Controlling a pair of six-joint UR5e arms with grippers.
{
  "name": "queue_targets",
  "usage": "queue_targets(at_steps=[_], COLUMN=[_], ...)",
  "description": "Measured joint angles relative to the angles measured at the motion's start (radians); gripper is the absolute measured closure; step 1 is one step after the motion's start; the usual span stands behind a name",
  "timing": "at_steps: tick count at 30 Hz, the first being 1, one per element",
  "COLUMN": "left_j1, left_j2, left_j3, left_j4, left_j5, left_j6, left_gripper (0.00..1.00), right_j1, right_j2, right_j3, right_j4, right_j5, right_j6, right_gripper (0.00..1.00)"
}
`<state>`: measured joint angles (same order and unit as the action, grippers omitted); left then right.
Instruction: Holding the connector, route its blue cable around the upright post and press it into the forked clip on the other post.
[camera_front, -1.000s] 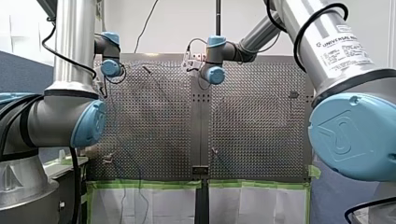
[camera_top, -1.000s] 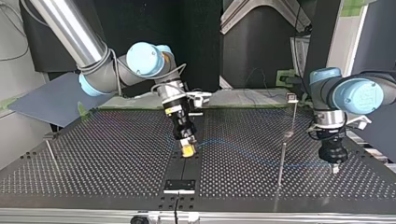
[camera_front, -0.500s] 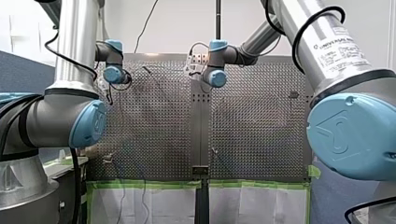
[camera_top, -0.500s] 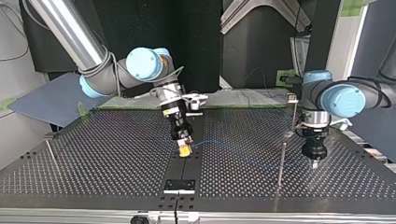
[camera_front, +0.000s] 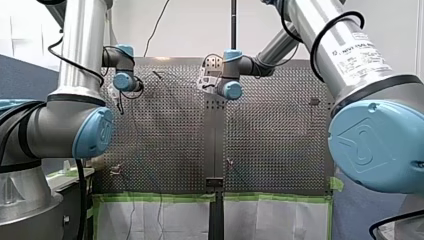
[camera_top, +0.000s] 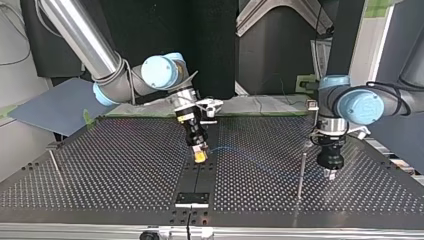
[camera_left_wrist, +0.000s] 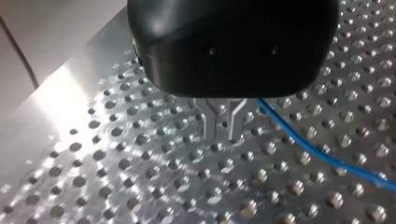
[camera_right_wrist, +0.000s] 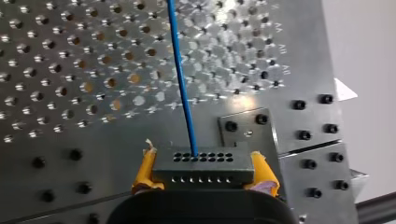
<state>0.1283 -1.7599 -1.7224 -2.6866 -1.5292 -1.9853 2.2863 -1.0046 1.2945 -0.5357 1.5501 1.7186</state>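
My right gripper (camera_right_wrist: 203, 161) pinches the connector (camera_right_wrist: 203, 170) between its yellow pads (camera_right_wrist: 142, 175), low over the table (camera_right_wrist: 70, 121). The blue cable (camera_right_wrist: 181, 84) leaves the connector's face and runs straight ahead of this gripper. My left gripper (camera_left_wrist: 222, 126) has its metal fingers pressed together on nothing, the cable passing just beside them and an upright post (camera_top: 301, 172) standing near it
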Motion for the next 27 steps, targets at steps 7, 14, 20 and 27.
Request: queue_targets(at_steps=[7,14,20,27], left_j1=[-0.021,-0.034,-0.047,-0.051], left_j2=[0.000,-0.019,-0.056,-0.063], left_j3=[-0.017,-0.018,-0.018,-0.018], left_j4=[0.037,0.051,0.049,0.048], left_j5=[-0.015,0.000,0.003,0.001], left_j6=[-0.012,-0.048,-0.056,-0.059], left_gripper=[0.43,0.32,0.29,0.29], right_j1=[0.000,-0.001,-0.005,-0.009], right_j2=[0.022,0.060,0.097,0.142], right_j3=[0.000,0.001,0.001,0.001], right_j4=[0.037,0.088,0.091,0.093], right_j5=[0.001,0.006,0.010,0.029], right_j6=[-0.001,-0.010,-0.010,-0.010], right_gripper=[1.00,1.00,1.00,1.00])
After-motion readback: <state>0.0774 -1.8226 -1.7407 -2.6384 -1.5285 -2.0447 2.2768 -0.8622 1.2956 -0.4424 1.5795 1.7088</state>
